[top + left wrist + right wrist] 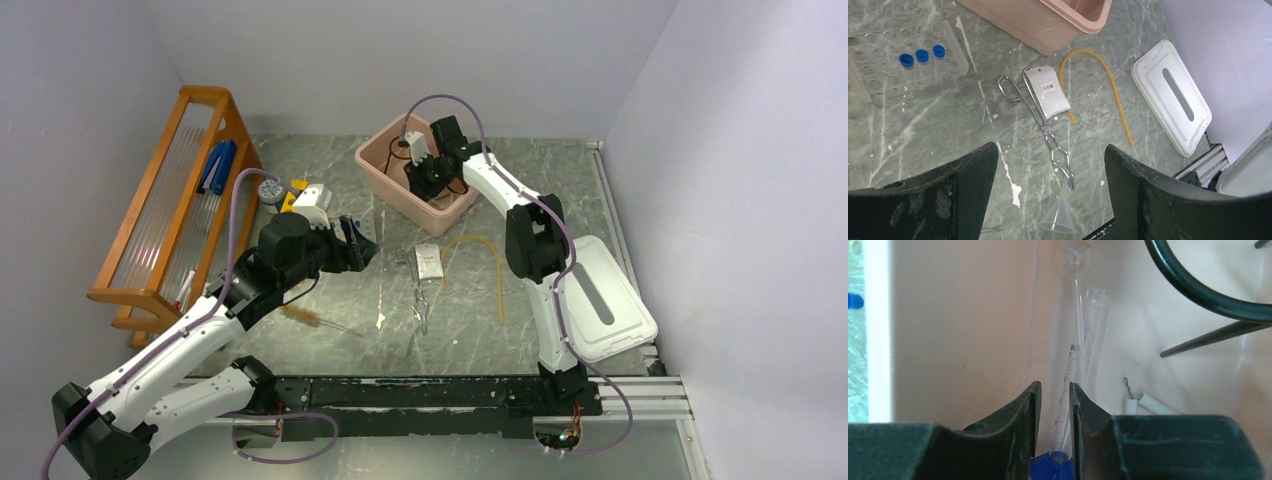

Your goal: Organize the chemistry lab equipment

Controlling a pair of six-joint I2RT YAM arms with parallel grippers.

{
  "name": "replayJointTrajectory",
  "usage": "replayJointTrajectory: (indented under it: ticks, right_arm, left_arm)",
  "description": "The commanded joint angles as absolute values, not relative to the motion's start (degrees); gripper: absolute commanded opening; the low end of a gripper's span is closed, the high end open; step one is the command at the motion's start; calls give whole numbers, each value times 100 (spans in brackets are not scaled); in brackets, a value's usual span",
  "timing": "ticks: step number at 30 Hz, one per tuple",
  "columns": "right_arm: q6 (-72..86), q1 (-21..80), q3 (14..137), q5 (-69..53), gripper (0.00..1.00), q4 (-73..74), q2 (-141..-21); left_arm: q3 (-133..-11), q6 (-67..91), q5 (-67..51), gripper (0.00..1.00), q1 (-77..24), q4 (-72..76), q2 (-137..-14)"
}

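Note:
My right gripper (425, 180) (1055, 385) reaches down into the pink tub (380, 168). Its jaws stand slightly apart around a graduated blue-capped tube (1068, 370), with a gap showing on the left of the glass. A second clear tube (1094, 325), the black wire tripod (1198, 292) and a white triangle piece (1148, 402) lie in the tub. My left gripper (365, 245) (1050, 150) hovers open and empty over the table. Below it lie metal tongs (1043, 125), a clear funnel (1060, 220), a white packet (1049, 92) and tan tubing (1110, 87).
A clear rack (878, 65) holds three blue-capped tubes (922, 55). The brush (305, 316) lies near my left arm. A white lid (605, 300) sits at the right, a wooden rack (160, 210) at the left, and small yellow and white items (295, 198) beside it.

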State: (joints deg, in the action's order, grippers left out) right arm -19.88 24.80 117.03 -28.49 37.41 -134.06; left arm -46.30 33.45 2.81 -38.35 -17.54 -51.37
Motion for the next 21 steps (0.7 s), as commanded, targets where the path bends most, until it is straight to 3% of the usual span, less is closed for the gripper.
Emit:
replayJointTrajectory:
  ticks: [1, 13, 21]
  right_arm:
    - [-1636, 2409, 11727, -2980, 31, 3528, -12892]
    - [-80, 2437, 10105, -2956, 42, 2471, -10758]
    - [1117, 3235, 8797, -877, 57, 2420, -8866]
  left_arm:
    - [-4719, 3335, 359, 81, -3814, -1842, -4969]
    - [-4581, 3249, 509, 81, -3810, -1974, -4698]
    - [-4546, 2984, 889, 82, -3814, -2186, -4304]
